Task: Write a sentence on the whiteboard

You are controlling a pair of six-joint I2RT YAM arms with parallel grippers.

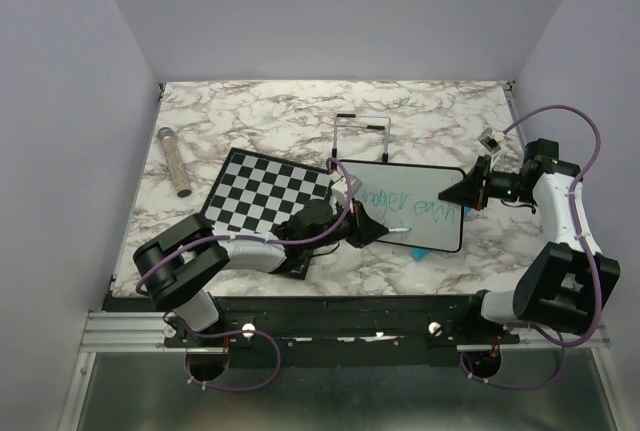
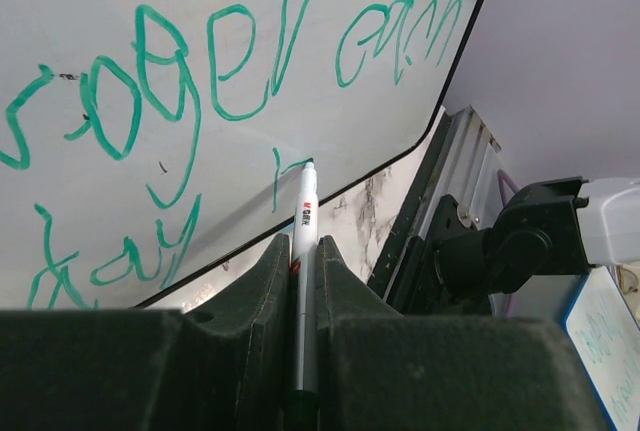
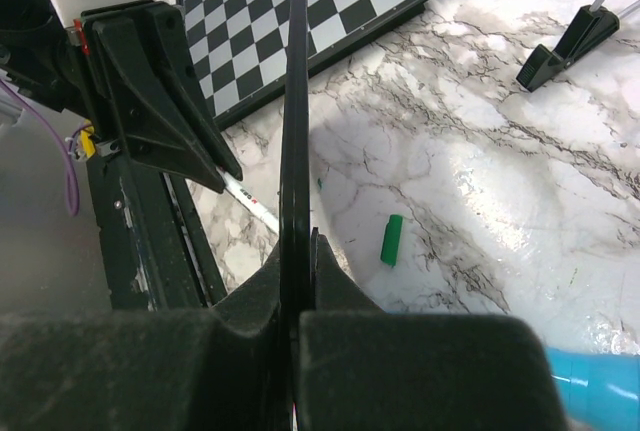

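Note:
The whiteboard (image 1: 425, 213) has a thin black frame and hangs a little above the marble table. My right gripper (image 1: 472, 191) is shut on its right edge, and the right wrist view shows the whiteboard (image 3: 296, 101) edge-on between the right gripper (image 3: 298, 246) jaws. The sentence (image 2: 180, 81) runs in teal-green letters over two lines. My left gripper (image 2: 305, 246) is shut on a white marker (image 2: 306, 213). The marker tip sits by a short fresh stroke near the board's lower edge; contact is unclear. From above, the left gripper (image 1: 372, 228) is over the board's left part.
A black-and-white chessboard (image 1: 268, 191) lies left of the whiteboard. A green marker cap (image 3: 391, 240) lies on the table under the board. A clear tube (image 1: 175, 161) lies far left. A silver wire stand (image 1: 362, 136) is behind the board and a light blue object (image 1: 418, 254) at its front edge.

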